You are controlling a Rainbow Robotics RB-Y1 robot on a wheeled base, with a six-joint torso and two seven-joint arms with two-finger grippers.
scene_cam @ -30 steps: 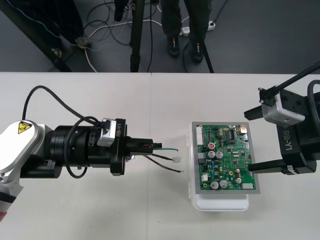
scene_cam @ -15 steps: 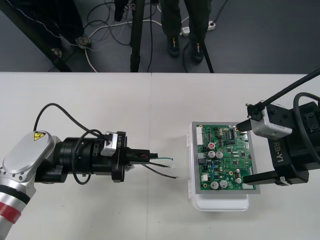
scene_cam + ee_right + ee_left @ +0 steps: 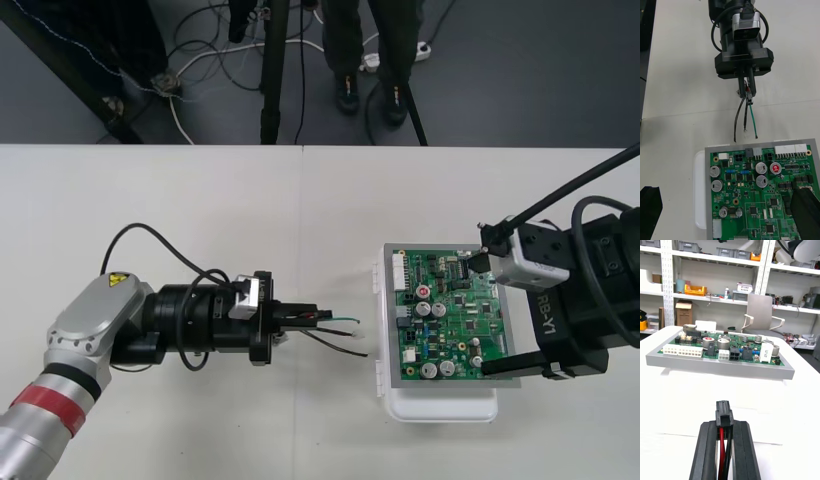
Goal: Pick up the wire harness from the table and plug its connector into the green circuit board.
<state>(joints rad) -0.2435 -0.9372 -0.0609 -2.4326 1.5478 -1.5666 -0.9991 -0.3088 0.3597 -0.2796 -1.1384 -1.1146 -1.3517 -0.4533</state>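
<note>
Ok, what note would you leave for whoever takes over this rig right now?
The left tool is shut on the small black plug of the red, black and green wire harness, left of the green circuit board on its white base; loose wire ends point toward it, not touching.
The right tool is open over that board's right end.
Done: harness gripped.
Left: carry the plug to the board's left-edge connectors and push it in.

left gripper (image 3: 312,318) level, pinching the harness (image 3: 723,415); right gripper (image 3: 492,315) spread wide.
</note>
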